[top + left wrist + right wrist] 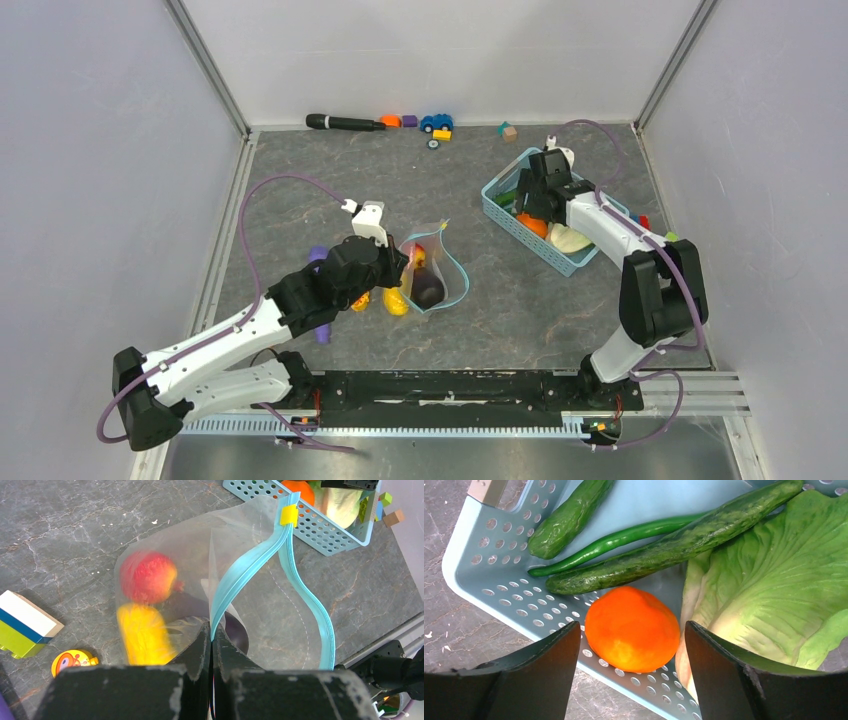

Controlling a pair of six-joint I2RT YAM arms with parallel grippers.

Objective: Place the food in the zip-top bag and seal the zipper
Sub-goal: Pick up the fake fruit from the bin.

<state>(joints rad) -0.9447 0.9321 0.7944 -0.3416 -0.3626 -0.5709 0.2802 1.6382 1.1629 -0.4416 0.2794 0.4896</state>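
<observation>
Zip-top bag [190, 540] with three foods [147, 576]

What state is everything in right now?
Zip-top bag, open, holding red fruit, mango, eggplant.
Zipper, unsealed, tracks apart.
Left gripper, fingers shut on zipper.
Orange, in basket, ungripped.
Lettuce, green pods, in basket.
Right gripper, fingers open, straddling orange.
</observation>
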